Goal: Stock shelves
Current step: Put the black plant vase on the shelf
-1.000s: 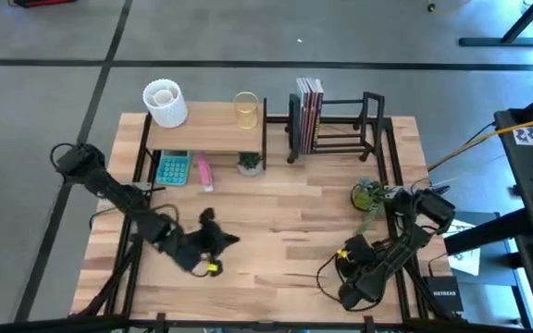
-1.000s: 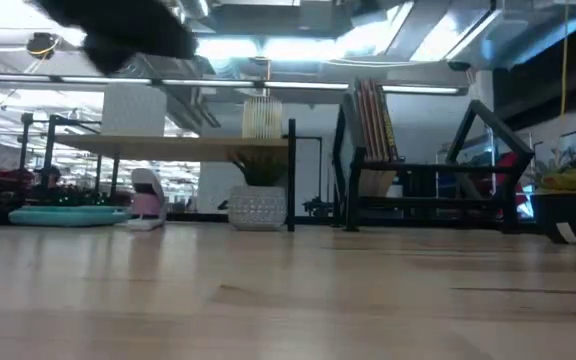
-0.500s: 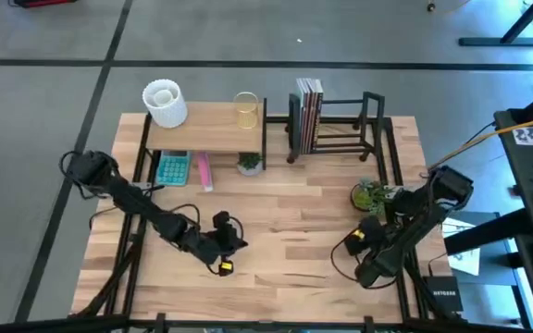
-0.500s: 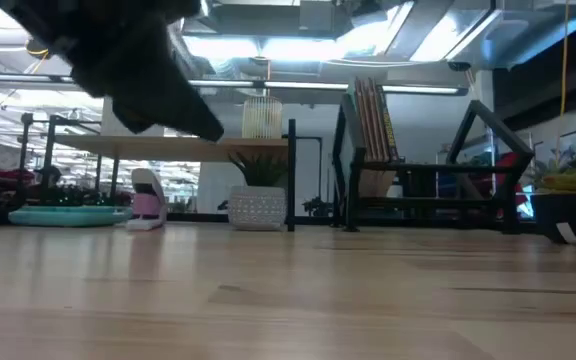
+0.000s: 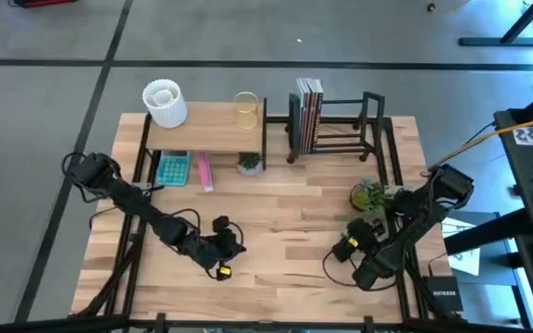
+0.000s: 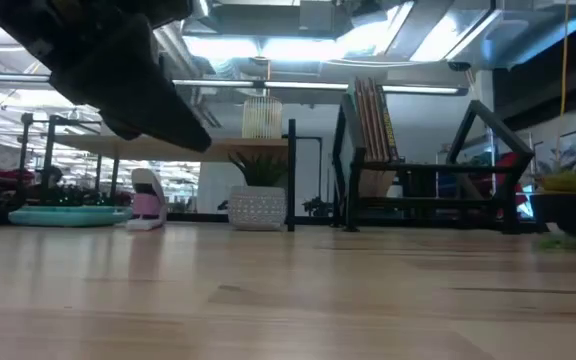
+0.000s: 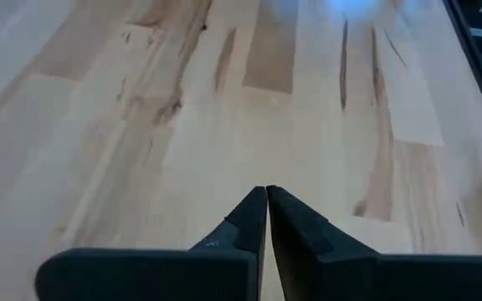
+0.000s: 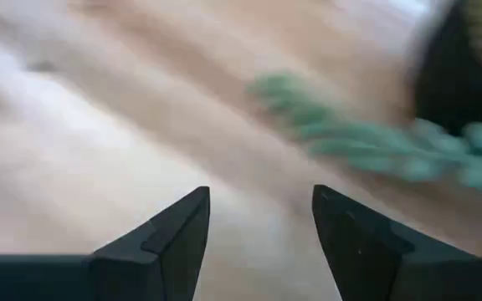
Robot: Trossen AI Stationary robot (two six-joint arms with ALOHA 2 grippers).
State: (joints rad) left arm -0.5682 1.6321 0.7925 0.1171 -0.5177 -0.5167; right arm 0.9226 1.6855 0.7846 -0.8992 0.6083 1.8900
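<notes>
Light-wood board shelf (image 5: 206,125) on thin black legs stands at the far edge of the tabletop (image 5: 285,231). Landmark for the rest. On top of the shelf: white perforated cup (image 5: 165,103) at its left end, pale yellow ribbed glass (image 5: 245,109) at its right end. Under the shelf: teal calculator (image 5: 172,167), pink stapler (image 5: 203,172) just beside it, small plant in a white pot (image 5: 249,164) near the shelf's right leg.

Black metal bar rack (image 5: 336,125) sits just right of the shelf, also at the far edge. A row of upright books (image 5: 309,113) fills the rack's end nearest the shelf; rest of the rack is bare bars.

Left tool (image 5: 232,245) is in front of the shelf, well apart from it, over bare tabletop, low. Left wrist view shows its fingers (image 7: 256,219) pressed together, holding nothing.

Right tool (image 5: 355,238) is in front of the rack, well to the right of the shelf, near the tabletop's right edge. Fingers (image 8: 174,230) spread apart, nothing between them. Leafy plant in a dark pot (image 5: 371,195) is just beside the right tool, on the side toward the rack; a green trailing stem lies across the wood ahead of the fingers in the right wrist view. Can't tell whether anything is touching the plant.

Low view: dark left arm (image 6: 108,70) hangs across the upper left, in front of the shelf.
</notes>
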